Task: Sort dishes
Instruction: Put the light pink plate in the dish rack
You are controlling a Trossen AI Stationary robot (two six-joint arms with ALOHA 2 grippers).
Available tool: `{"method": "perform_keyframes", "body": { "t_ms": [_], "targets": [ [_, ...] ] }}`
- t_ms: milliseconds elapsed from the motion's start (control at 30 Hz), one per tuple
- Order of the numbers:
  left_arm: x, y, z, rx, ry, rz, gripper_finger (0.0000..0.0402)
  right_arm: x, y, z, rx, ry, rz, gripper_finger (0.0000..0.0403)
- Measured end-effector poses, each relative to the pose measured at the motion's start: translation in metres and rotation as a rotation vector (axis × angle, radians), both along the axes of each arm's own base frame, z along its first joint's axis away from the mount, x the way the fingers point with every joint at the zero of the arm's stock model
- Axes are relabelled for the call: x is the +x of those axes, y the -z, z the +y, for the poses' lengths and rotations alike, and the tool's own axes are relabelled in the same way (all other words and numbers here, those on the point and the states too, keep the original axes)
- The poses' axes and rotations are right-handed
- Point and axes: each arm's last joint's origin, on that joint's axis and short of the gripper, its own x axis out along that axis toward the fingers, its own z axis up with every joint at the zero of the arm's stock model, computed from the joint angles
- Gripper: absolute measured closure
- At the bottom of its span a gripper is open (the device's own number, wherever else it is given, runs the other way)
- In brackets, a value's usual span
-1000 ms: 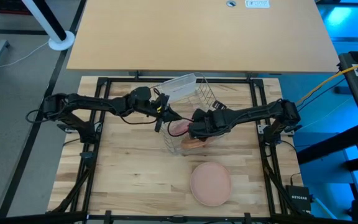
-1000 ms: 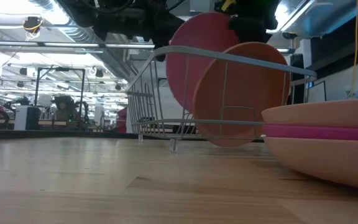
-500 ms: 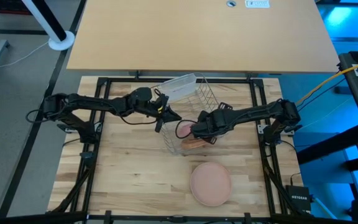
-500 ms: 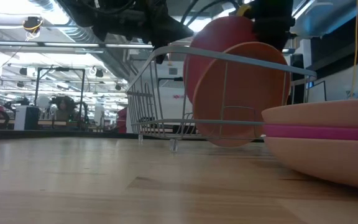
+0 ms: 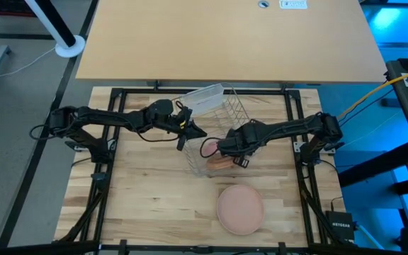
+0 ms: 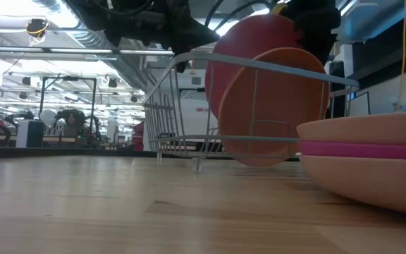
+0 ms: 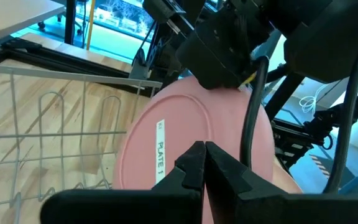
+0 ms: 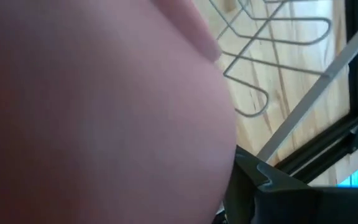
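The right hand [image 5: 222,149] grasps a pink plate [image 6: 249,53] by its top rim, holding it upright inside the wire rack [image 6: 182,106], just behind an orange plate [image 6: 277,106] standing there. The left hand [image 7: 202,163] waits clenched at the rack's 9 o'clock side. More plates [image 5: 240,209] sit stacked on the surface [image 5: 147,198] at 5 o'clock from the rack. To do this well, I'd guide the plate straight between the wires and avoid nudging its orange neighbour.
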Motion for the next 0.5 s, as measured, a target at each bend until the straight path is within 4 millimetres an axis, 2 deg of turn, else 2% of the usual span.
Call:
{"method": "perform_keyframes", "body": {
  "t_ms": [300,500],
  "targets": [
    [-0.0011,0.0074,-0.005,-0.014,0.015,0.079,0.04,0.0004,0.0001,0.0008,0.018,-0.023,0.003,0.0331],
    [0.0004,0.0047,-0.0083,0.003,0.007,0.052,0.04,0.0004,0.0001,0.0007,0.015,-0.022,0.002,0.0331]
  ]
}}
